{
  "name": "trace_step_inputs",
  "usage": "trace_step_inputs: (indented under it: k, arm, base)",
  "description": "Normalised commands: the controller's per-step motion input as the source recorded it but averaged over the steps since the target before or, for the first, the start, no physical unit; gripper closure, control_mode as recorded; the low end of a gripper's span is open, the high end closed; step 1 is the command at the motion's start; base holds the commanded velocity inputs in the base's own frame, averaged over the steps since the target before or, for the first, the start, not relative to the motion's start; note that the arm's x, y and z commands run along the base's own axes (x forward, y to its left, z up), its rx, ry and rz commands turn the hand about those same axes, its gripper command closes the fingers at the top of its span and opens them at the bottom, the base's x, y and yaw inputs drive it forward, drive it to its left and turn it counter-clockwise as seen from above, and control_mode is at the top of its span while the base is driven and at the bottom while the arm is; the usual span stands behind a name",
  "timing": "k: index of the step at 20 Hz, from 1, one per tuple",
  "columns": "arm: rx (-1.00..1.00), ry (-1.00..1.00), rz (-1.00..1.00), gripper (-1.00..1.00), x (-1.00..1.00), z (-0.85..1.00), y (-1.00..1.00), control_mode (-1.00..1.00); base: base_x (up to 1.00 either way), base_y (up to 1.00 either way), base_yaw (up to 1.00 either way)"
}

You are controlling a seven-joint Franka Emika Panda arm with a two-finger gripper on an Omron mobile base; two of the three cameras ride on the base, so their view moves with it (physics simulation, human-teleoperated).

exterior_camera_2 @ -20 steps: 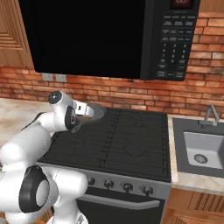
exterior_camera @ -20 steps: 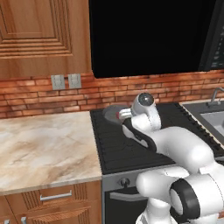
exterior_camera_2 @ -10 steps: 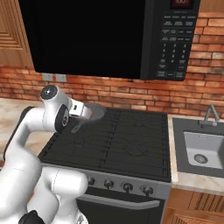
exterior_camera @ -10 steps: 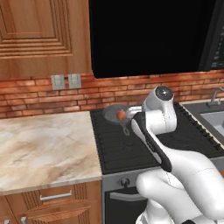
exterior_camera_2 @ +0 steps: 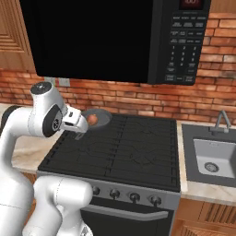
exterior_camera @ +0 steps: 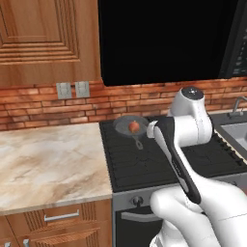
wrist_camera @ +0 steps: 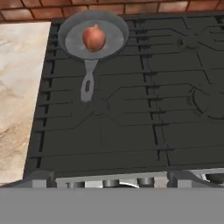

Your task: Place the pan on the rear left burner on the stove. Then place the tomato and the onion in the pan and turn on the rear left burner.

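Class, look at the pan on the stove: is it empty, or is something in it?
Not empty. The pan sits on the rear left burner of the stove with one round orange-brown onion inside it.

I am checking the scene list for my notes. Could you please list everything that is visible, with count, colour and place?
pan: one, grey, rear left burner
onion: one, orange-brown, inside the pan
stove: one, black, between counter and sink
knobs: a row, dark, stove front
counter: one, beige marble, left of stove
microwave: one, black, above stove
sink: one, grey, right of stove
wall outlets: two, grey, brick wall
gripper: one, open, near the pan
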Motion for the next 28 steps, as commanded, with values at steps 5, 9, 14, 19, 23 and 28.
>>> trace_step_inputs:
  k: [5,9,14,19,23,28]
  arm:
    - [0.0,0.17,0.0,-1.0,-0.63,0.0,-0.03,-1.0]
    - [0.0,0.15,0.0,-1.0,-0.44,0.0,-0.14,-1.0]
    - [0.0,0.17,0.0,-1.0,-0.19,0.0,-0.06,-1.0]
    - [0.0,0.04,0.0,-1.0,-0.07,0.0,0.0,-1.0]
    - [0.0,0.03,0.0,-1.0,0.0,0.0,0.0,-1.0]
    - [0.0,0.0,0.0,-1.0,0.0,0.0,0.0,1.0]
  base:
    - [0.0,0.0,0.0]
    - [0.0,0.0,0.0]
    - [0.0,0.0,0.0]
    - [0.0,0.0,0.0]
    - [0.0,0.0,0.0]
    - [-0.01,-0.09,0.0]
